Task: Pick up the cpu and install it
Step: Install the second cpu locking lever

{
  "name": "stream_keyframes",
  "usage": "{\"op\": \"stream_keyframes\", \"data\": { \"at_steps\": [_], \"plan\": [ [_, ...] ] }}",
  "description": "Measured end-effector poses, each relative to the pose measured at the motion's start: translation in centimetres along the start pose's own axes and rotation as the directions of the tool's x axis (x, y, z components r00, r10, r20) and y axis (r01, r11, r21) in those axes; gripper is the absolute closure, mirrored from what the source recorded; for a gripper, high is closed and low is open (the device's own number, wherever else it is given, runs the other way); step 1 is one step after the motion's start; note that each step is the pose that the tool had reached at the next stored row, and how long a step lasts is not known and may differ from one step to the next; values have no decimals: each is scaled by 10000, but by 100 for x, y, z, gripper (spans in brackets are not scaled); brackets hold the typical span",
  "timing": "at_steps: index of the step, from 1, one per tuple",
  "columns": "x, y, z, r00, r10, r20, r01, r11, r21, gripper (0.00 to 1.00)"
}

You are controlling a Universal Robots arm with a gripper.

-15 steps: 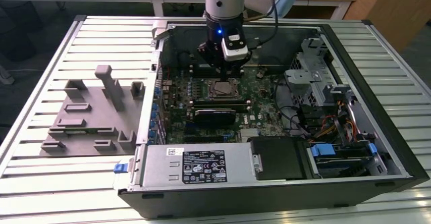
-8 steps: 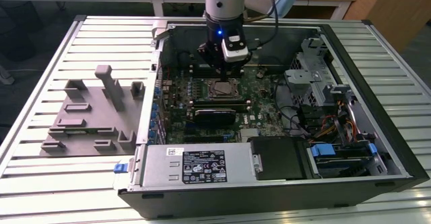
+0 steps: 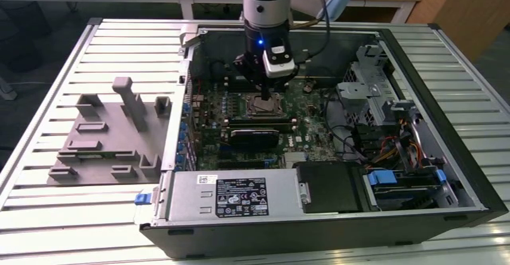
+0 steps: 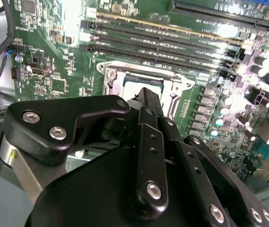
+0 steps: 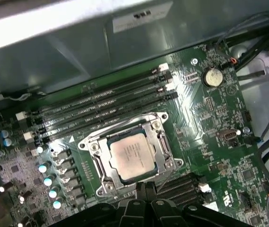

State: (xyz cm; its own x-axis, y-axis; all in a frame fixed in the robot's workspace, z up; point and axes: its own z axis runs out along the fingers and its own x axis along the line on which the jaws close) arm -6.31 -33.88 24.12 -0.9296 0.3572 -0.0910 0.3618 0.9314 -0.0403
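First wrist view shows the cpu [image 5: 130,155] lying flat inside the metal socket frame [image 5: 92,147] on the motherboard [image 5: 205,118], its pale top square with the frame and seemingly level. By that evidence the placing looks done or nearly so; whether the chip is fully seated and the retention latched I cannot tell.

Seen from the exterior view, the gripper [image 3: 266,94] hangs just above the socket, between ten and eleven o'clock from the middle of the open computer case [image 3: 446,175]. In the second wrist view the gripper's slim black fingers [image 4: 149,101] come together at a narrow tip close over the chip's edge, and appear pressed together with nothing between them.

The case holds the board, a power supply [image 3: 231,196] at about half past seven and drive bays [image 3: 398,181] toward four o'clock. At nine o'clock outside the case sits the grey fixture tray [image 3: 95,151], its cpu pocket apparently vacated.
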Motion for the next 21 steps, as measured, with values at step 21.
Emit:
{"op": "stream_keyframes", "data": {
  "at_steps": [21],
  "plan": [
    [-78,-209,42,9997,-262,-30,262,9996,-132,89]
  ]
}}
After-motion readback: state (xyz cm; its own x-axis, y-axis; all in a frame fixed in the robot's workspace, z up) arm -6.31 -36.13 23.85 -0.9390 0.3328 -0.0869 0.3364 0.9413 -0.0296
